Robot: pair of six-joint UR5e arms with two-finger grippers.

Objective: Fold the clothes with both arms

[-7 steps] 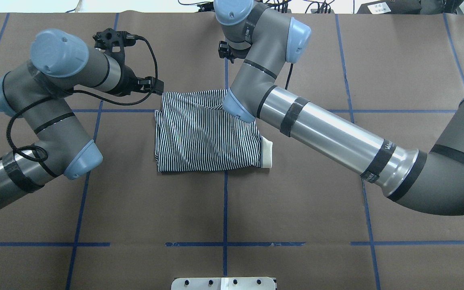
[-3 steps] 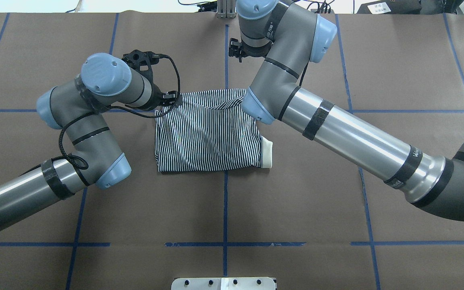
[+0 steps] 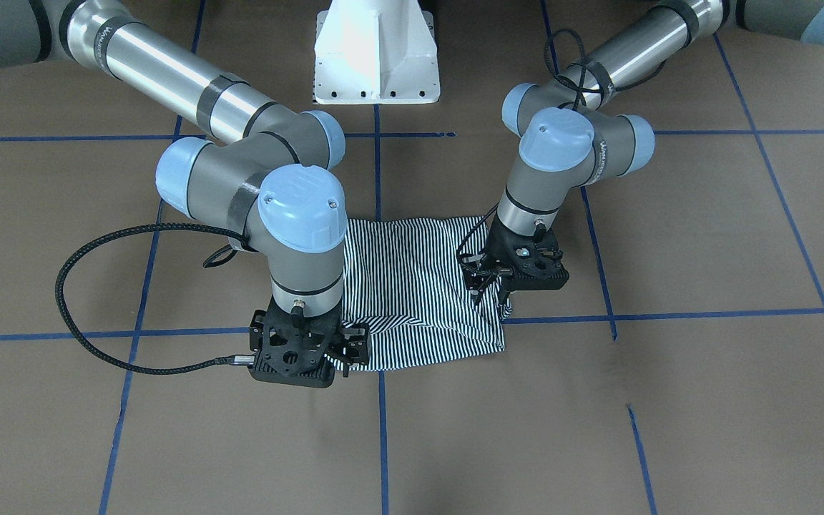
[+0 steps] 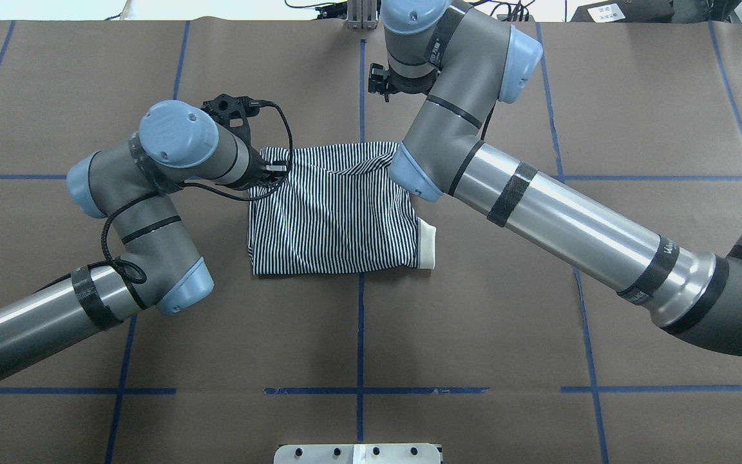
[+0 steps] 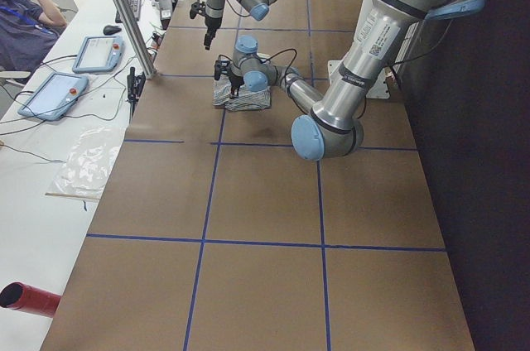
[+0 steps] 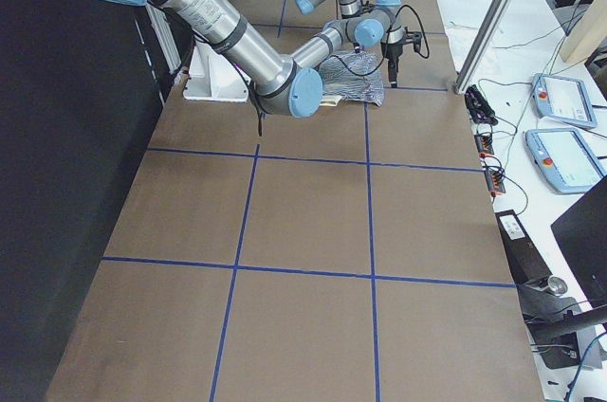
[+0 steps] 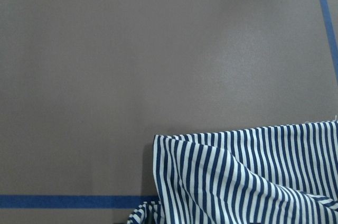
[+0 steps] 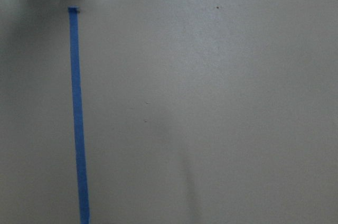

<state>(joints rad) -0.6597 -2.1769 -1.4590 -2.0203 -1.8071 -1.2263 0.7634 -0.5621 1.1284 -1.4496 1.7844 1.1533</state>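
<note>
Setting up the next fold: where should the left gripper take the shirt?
Probably the shirt's far corner on the robot's left, from above and outside: it is a rumpled free edge, and the left gripper is beside it.

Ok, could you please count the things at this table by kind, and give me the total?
Striped polo shirt: 1
Robot arms: 2 (left arm, right arm)
White pedestal base: 1
Total: 4

Brown paper gridded with blue tape covers the table. To the left, a white bench carries teach pendants, near an aluminium post.
</note>
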